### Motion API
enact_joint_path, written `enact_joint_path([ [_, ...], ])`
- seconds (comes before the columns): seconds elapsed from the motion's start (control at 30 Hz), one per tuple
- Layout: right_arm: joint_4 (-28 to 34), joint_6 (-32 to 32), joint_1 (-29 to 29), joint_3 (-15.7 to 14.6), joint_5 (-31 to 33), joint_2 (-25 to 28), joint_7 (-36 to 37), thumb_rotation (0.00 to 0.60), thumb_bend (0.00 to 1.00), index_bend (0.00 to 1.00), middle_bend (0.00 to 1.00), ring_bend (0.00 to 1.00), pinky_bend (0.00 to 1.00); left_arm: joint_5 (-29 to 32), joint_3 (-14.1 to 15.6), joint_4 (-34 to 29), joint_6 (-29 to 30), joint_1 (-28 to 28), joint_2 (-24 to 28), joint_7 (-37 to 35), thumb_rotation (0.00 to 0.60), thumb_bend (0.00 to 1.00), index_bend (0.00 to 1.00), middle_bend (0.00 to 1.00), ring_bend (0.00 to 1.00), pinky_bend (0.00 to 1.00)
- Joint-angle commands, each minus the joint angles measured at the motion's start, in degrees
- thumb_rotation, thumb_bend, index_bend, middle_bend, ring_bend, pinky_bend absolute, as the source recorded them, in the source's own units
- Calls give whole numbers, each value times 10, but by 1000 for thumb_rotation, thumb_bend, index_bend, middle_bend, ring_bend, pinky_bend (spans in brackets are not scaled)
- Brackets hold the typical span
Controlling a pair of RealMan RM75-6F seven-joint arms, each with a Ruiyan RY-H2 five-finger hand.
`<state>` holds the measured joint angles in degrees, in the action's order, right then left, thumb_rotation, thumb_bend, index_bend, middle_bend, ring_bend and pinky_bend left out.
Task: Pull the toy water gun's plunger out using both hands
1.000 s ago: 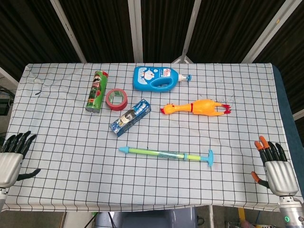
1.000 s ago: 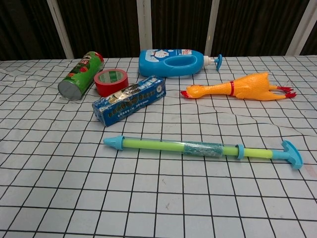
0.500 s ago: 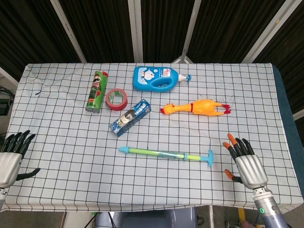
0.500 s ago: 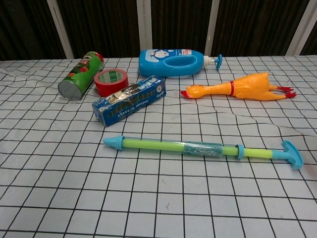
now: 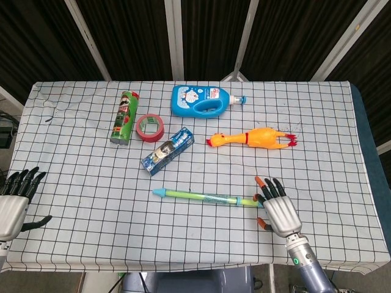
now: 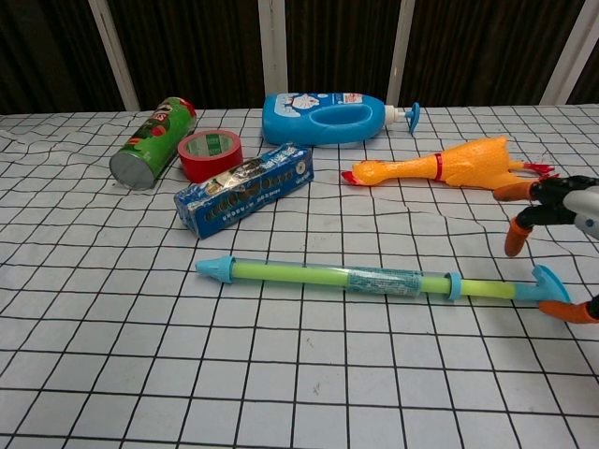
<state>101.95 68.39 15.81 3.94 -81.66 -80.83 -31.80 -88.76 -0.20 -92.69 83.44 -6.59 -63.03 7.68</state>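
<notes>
We see a table covered by a white cloth (image 5: 73, 183) with a black grid, wrinkled along its far edge, and behind it dark corrugated panels crossed by pale bars. The toy water gun (image 5: 204, 197) lies flat near the front, its blue tip pointing left. Our right hand (image 5: 276, 207) hovers over its T-handle, hiding the handle in the head view; the chest view cuts off most of the hand at the frame edge, showing only orange-tipped fingers (image 6: 517, 238) spread apart, holding nothing. Our left hand (image 5: 15, 204) sits at the table's front left corner, fingers apart and empty, partly cropped. Writing on the green can (image 5: 124, 117), blue bottle (image 5: 201, 100) and blue box (image 5: 167, 151) is too small to read.
</notes>
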Motion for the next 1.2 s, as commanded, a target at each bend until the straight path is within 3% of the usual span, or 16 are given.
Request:
enact_joint_path([
  [0.03, -17, -7, 10, 3, 16, -31, -23, 600, 304, 396, 111, 0, 0, 0, 0, 1, -1, 0, -1, 0, 600, 43, 0, 0, 0, 0],
  [0.57, -72, -22, 36, 19, 70, -79, -55, 600, 313, 412, 111, 0, 0, -3, -1, 4, 4, 0, -2, -1, 600, 45, 0, 0, 0, 0],
  [1.2, -96, -29, 54, 24, 114, -96, -66, 600, 474, 463, 113, 0, 0, -8, 0, 2, 5, -1, -5, 3, 600, 45, 0, 0, 0, 0],
])
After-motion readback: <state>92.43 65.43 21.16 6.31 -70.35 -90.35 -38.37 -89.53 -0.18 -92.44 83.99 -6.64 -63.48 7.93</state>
